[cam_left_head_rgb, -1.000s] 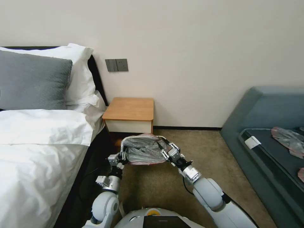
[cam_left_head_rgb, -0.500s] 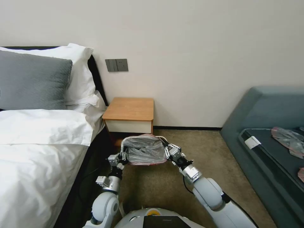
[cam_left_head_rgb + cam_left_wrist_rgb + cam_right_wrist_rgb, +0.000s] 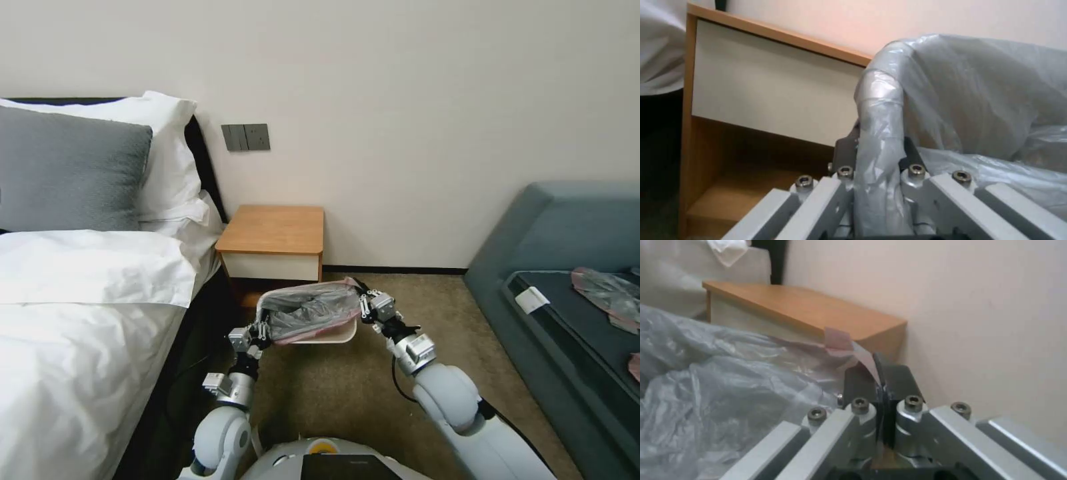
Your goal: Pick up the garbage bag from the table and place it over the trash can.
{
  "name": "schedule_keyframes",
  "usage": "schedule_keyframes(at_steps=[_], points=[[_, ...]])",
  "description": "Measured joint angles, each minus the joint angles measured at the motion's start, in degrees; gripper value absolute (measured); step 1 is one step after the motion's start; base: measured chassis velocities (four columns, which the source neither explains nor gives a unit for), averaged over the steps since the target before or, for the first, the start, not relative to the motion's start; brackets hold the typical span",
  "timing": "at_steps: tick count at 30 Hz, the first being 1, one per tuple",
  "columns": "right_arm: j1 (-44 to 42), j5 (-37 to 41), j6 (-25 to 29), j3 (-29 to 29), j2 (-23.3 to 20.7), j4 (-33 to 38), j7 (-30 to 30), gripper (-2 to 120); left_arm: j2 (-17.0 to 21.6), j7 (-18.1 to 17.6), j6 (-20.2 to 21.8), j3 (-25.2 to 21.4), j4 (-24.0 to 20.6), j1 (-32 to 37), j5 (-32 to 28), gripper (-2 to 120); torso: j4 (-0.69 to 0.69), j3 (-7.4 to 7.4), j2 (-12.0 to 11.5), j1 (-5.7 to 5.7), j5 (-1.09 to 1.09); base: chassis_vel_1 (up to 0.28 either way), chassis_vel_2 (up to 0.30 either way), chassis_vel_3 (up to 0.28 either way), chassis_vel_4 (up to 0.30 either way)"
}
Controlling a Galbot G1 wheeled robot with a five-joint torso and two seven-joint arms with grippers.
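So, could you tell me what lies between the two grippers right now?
In the head view, the trash can with the garbage bag draped in it spans the gap between the left gripper and the right gripper.

a bedroom: made bed (image 3: 80,300) with pillows (image 3: 73,167), wooden nightstand (image 3: 273,240), carpet (image 3: 347,393).

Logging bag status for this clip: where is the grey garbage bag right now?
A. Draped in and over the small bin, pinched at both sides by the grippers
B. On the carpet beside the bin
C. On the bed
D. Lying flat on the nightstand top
A: the garbage bag lines the trash can, the left gripper clamped over its covered rim and the right gripper pinching the bag's edge.
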Motion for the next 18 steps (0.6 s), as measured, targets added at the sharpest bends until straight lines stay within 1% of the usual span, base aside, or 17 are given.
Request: schedule_keyframes(at_steps=[3, 4, 6, 7, 9, 10, 11, 13, 14, 15, 17, 18], points=[[-0.27, 8.04, -4.2, 0.19, -0.37, 1.94, 1.86, 0, -0.02, 0.04, -0.09, -0.06, 0.0, 0.03, -0.02, 4, 0.01, 0.0, 0.0, 0.0, 0.0, 0.0, 0.0, 0.0, 0.0], [-0.27, 8.04, -4.2, 0.19, -0.37, 1.94, 1.86, 0, -0.02, 0.04, -0.09, -0.06, 0.0, 0.03, -0.02, 4, 0.01, 0.0, 0.0, 0.0, 0.0, 0.0, 0.0, 0.0, 0.0], [-1.19, 17.86, -9.41, 1.1, -0.89, 5.07, 3.05, 0, -0.07, -0.05, -0.12, -0.22, 0.0, -0.14, -0.32, 4, 0.01, 0.0, 0.0, 0.0, 0.0, 0.0, 0.0, 0.0, 0.0], [-1.19, 17.86, -9.41, 1.1, -0.89, 5.07, 3.05, 0, -0.07, -0.05, -0.12, -0.22, 0.0, -0.14, -0.32, 4, 0.01, 0.0, 0.0, 0.0, 0.0, 0.0, 0.0, 0.0, 0.0], [-1.68, 22.87, -11.43, 1.35, -1.08, 6.43, 4.16, 0, -0.07, -0.07, -0.12, -0.31, 0.0, -0.29, -0.71, 3, 0.0, 0.0, 0.0, 0.0, -0.01, 0.0, 0.0, 0.0, 0.0], [-1.84, 26.84, -12.68, 1.41, -1.08, 7.25, 5.58, 0, -0.07, -0.07, -0.12, -0.41, 0.0, -0.42, -1.12, 3, 0.0, 0.0, 0.0, 0.0, 0.0, 0.0, 0.0, 0.0, 0.0], [-1.84, 26.84, -12.68, 1.41, -1.08, 7.25, 5.58, 0, -0.07, -0.07, -0.12, -0.41, 0.0, -0.42, -1.12, 3, 0.0, 0.0, 0.0, 0.0, 0.0, 0.0, 0.0, 0.0, 0.0], [-1.65, 38.19, -15.31, 2.53, -0.42, 8.52, 9.86, 0, 0.06, -0.05, -0.12, -0.57, -0.05, -0.61, -1.93, 3, 0.0, 0.0, 0.0, 0.0, 0.0, 0.0, 0.0, 0.0, 0.0], [-1.65, 38.19, -15.31, 2.53, -0.42, 8.52, 9.86, 0, 0.06, -0.05, -0.12, -0.57, -0.05, -0.61, -1.93, 3, 0.0, 0.0, 0.0, 0.0, 0.0, 0.0, 0.0, 0.0, 0.0], [-1.41, 42.31, -15.72, 2.92, -0.11, 8.79, 11.6, 0, 0.13, 0.01, -0.12, -0.62, -0.07, -0.62, -2.07, 3, 0.0, 0.0, 0.0, 0.0, -0.01, 0.0, 0.0, 0.0, 0.0], [-0.91, 47.04, -15.71, 3.35, 0.38, 8.86, 13.89, 0, 0.26, 0.19, -0.12, -0.65, -0.07, -0.55, -2.19, 3, 0.0, 0.0, 0.0, 0.0, 0.0, 0.0, 0.0, 0.0, 0.0], [-0.91, 47.04, -15.71, 3.35, 0.38, 8.86, 13.89, 0, 0.26, 0.19, -0.12, -0.65, -0.07, -0.55, -2.19, 3, 0.0, 0.0, 0.0, 0.0, 0.0, 0.0, 0.0, 0.0, 0.0]])
